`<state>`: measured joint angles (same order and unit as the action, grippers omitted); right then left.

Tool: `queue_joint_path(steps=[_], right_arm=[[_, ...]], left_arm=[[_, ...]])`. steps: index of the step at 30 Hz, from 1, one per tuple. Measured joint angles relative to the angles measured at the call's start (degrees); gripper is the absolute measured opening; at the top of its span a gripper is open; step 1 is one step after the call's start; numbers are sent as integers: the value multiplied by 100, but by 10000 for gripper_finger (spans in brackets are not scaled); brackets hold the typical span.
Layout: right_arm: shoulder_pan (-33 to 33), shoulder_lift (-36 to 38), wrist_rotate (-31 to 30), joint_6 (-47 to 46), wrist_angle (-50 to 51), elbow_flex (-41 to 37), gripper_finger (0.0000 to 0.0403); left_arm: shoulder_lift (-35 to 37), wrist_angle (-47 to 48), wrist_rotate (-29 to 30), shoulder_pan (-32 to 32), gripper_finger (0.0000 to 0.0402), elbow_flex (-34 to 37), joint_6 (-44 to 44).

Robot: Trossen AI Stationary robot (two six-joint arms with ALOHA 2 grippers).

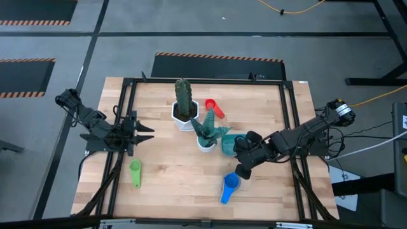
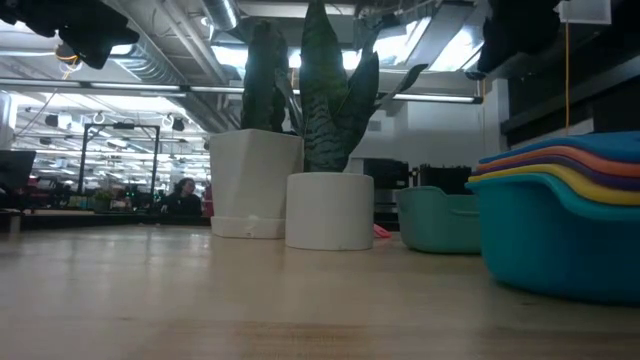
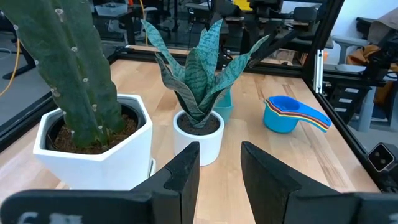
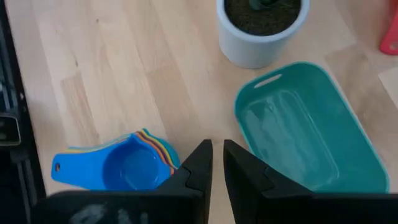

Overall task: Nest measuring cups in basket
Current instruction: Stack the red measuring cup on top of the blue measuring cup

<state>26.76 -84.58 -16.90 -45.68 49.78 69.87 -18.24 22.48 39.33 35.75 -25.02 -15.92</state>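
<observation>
Landmark: the basket point(image 4: 311, 134), teal, empty, on the desk point(image 1: 172, 184).

Nearest the front edge, a nested stack of cups point(image 1: 229, 187), blue on top with other colours beneath, lies on the desk near the basket and outside it. A green cup point(image 1: 135, 172) lies alone, well apart from the basket, toward the left arm's side.

The right gripper point(image 4: 217, 165) hangs above the desk between the stack and the basket; its jaws stand nearly closed and hold nothing. The left gripper point(image 3: 219, 168) waits at the desk's left edge, well apart from the basket, jaws partly open and empty.

Just beside the basket stands a round pot point(image 1: 205, 141) with a striped plant. Beyond it stands a hexagonal cactus pot point(image 1: 184, 116), and a red cup point(image 1: 216, 109) lies just beside that, on the right arm's side.

Judgement: the task is partly done. Several cups are nested, but none is in the basket. The green and red cups remain to be added, and the stack must go in.
</observation>
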Motion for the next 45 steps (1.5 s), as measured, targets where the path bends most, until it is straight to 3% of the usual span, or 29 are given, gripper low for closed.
queue_joint_path(steps=[31,34,40,42,45], right_arm=[[-9,-2,-130,251,-411,0,52],[-9,-2,-163,258,-369,0,91],[-16,-4,-483,287,47,0,251],[-34,-4,-824,414,201,0,290],[-108,39,-1908,453,386,0,321]], left_arm=[[0,0,-1,0,110,0,0],[0,0,-2,2,110,0,0],[0,0,0,2,110,0,0],[-1,0,0,2,110,0,0],[0,0,-1,0,110,0,0]])
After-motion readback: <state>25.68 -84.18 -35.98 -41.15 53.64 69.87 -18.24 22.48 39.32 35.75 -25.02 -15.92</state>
